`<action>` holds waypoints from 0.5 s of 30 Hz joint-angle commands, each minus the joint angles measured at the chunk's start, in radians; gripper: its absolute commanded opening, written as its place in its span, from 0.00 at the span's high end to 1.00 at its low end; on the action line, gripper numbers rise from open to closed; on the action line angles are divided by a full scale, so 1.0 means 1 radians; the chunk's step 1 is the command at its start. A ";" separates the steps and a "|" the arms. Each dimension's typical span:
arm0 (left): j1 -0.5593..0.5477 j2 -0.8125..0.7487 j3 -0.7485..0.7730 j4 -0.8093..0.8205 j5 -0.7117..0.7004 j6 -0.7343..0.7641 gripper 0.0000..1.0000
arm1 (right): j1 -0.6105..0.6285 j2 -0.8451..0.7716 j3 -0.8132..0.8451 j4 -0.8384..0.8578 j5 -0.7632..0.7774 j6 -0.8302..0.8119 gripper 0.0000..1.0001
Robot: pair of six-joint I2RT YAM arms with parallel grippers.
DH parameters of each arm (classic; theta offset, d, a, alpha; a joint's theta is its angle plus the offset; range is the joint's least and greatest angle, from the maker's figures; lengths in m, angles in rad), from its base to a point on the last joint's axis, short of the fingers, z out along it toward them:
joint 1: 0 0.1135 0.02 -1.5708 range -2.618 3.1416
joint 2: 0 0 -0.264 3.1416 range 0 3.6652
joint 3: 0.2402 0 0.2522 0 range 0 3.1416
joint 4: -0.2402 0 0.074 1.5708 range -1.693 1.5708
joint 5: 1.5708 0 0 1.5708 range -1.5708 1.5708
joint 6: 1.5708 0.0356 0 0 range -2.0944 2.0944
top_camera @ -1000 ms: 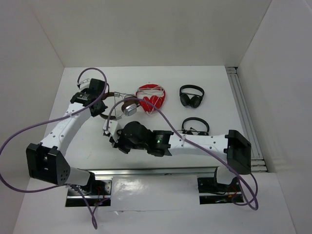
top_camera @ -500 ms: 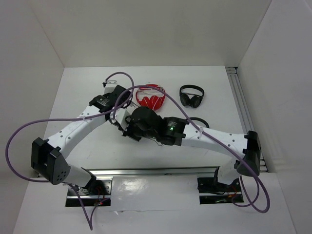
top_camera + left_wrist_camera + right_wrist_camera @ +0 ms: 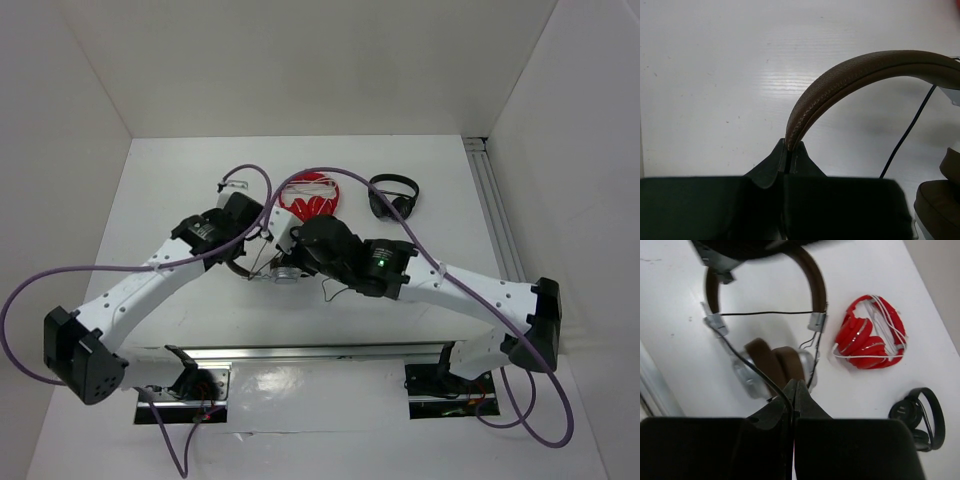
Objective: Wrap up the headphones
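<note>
Headphones (image 3: 287, 273) hang above table (image 3: 180, 180) near red pair (image 3: 310, 195). Left gripper (image 3: 788, 150) is clamped shut on headband (image 3: 850, 70); right gripper (image 3: 792, 386) pinches cable (image 3: 752, 367), fingers closed. Best to keep headband pinned and cable taut while winding.

Top camera: I look down from high, near side of the headphones (image 3: 284, 272), wide view. Left wrist: pressed right up against their headband (image 3: 840, 82), looking along it. Right wrist: a bit farther off, looking down over the whole pair. All three share the headphones.
</note>
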 commanded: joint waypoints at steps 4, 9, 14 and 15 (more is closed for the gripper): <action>-0.011 -0.178 -0.073 0.073 0.129 0.099 1.00 | -0.069 -0.072 -0.064 0.281 0.173 0.003 1.00; -0.069 -0.238 -0.102 0.110 0.193 0.139 1.00 | -0.152 -0.051 -0.073 0.330 0.149 0.014 1.00; -0.113 -0.263 -0.093 0.087 0.169 0.139 1.00 | -0.227 -0.012 -0.073 0.339 0.149 -0.006 0.98; -0.128 -0.263 -0.093 0.078 0.152 0.139 1.00 | -0.253 -0.012 -0.073 0.339 0.149 -0.006 0.98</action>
